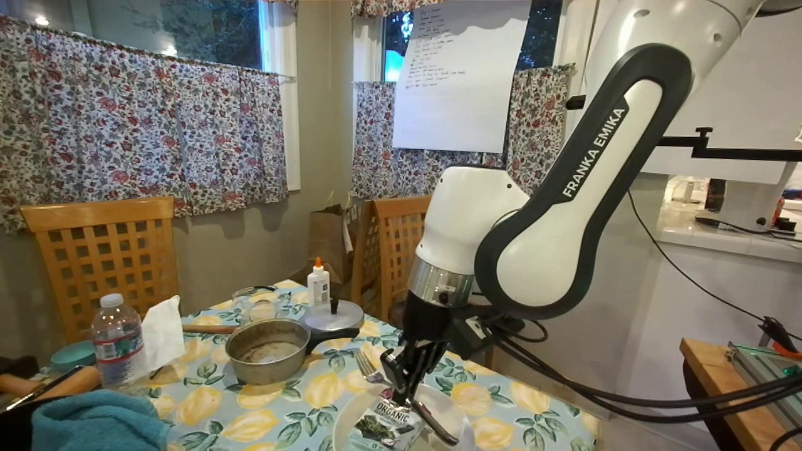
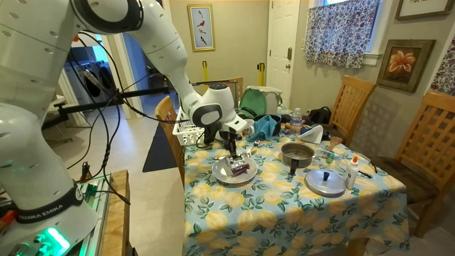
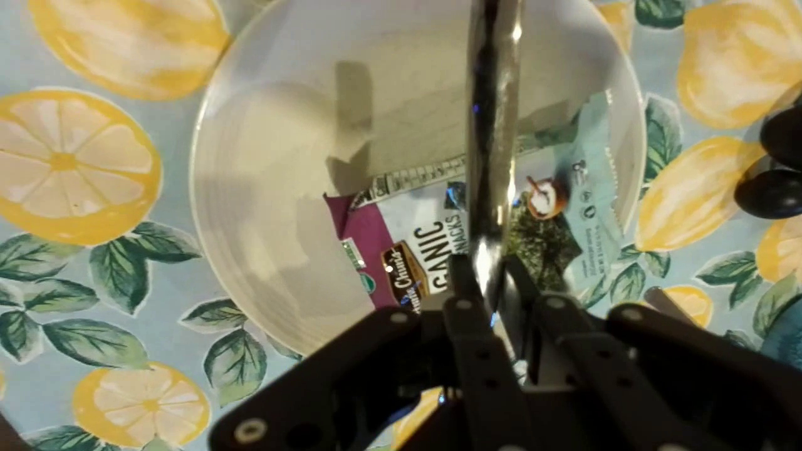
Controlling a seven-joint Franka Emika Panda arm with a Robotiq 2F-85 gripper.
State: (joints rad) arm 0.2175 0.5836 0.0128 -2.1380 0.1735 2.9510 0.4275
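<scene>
A shiny metal utensil is pinched between the fingertips of my gripper in the wrist view, one end reaching up out of frame. Below it lies a seaweed snack packet, purple at one end and teal at the other, on a pale round plate. In an exterior view my gripper points down over the plate, with the utensil slanting across beside the packet. The packet shows its purple end in an exterior view. What kind of utensil it is cannot be made out.
A fork lies beside the plate. Farther off stand a metal pot, its lid, a glue bottle and a water bottle. A teal cloth and a white basket are near the table's far end.
</scene>
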